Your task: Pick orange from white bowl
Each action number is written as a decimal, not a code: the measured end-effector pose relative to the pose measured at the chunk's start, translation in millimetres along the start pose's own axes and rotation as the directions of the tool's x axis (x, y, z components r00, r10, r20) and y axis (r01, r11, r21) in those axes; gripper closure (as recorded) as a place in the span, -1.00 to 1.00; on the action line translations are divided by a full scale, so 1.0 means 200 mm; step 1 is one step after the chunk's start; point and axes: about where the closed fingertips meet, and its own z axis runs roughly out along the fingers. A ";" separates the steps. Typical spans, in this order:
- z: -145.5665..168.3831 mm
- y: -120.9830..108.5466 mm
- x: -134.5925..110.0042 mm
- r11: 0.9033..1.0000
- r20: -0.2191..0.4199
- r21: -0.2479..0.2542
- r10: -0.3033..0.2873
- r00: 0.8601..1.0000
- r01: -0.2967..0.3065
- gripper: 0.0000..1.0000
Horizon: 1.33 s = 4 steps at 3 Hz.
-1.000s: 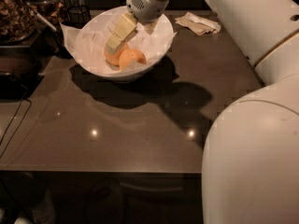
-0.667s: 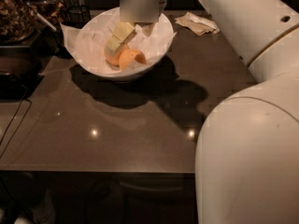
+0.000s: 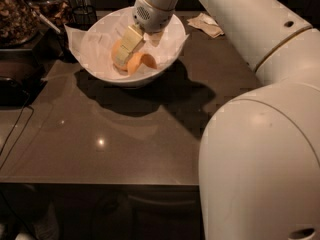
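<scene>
The white bowl (image 3: 165, 44), lined with crumpled white paper, stands at the back of the dark table. Two oranges lie in it, towards the front. My gripper (image 3: 125, 56) reaches down into the bowl from the upper right and is right on the left orange. Its cream-coloured end covers part of that fruit, and the second orange shows to the right of it. The rest of the arm fills the right side of the view.
A crumpled paper napkin (image 3: 207, 24) lies behind the bowl at the right. A jar of dark contents (image 3: 17, 14) and a black wire holder (image 3: 82, 14) stand at the back left. A cable (image 3: 15, 129) runs down the left side. The table's front edge (image 3: 100, 184) is near.
My gripper has moved down and a little left inside the bowl, from above the left orange to right on it. The bowl has not moved.
</scene>
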 end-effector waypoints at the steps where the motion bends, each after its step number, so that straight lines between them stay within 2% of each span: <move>1: 0.04 -0.01 0.02 1.000 -0.010 -0.005 0.007 1.000 -0.007 -0.68; 3: 0.14 -0.03 0.07 1.000 -0.040 -0.024 0.017 0.999 -0.018 -0.66; 4: 0.17 -0.05 0.08 0.999 -0.053 -0.024 0.019 0.998 -0.020 -0.72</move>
